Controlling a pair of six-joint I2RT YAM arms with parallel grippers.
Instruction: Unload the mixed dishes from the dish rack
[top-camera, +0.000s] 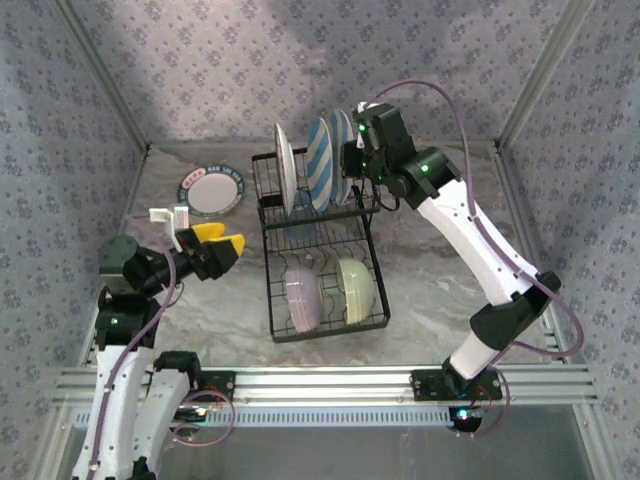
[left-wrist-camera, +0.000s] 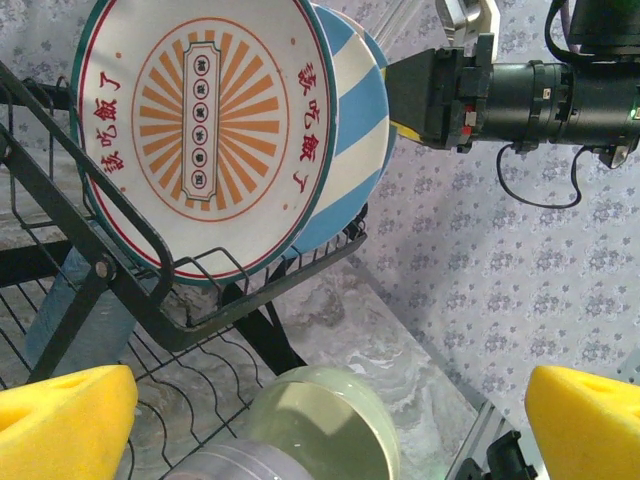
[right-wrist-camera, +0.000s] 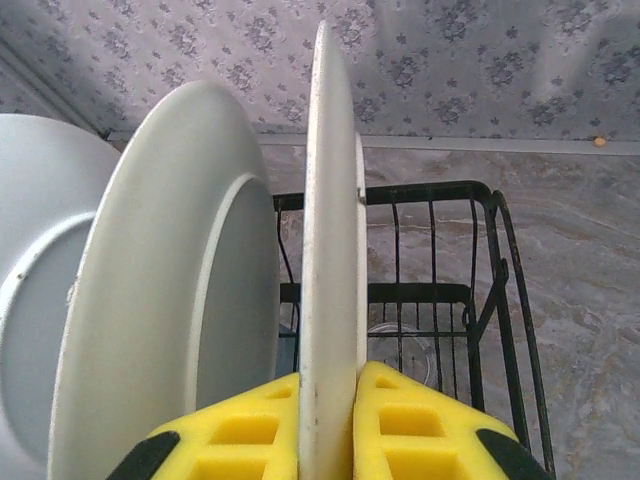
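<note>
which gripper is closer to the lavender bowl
Left. The left gripper is open just left of the rack, near the lavender bowl; the right gripper is at the rack's far end, shut on an upright plate.

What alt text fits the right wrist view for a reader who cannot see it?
The right end effector grips the rim of an upright plate, seen edge-on, between its yellow fingers. To its left stand two more plates, with the black wire dish rack and marbled table behind.
</note>
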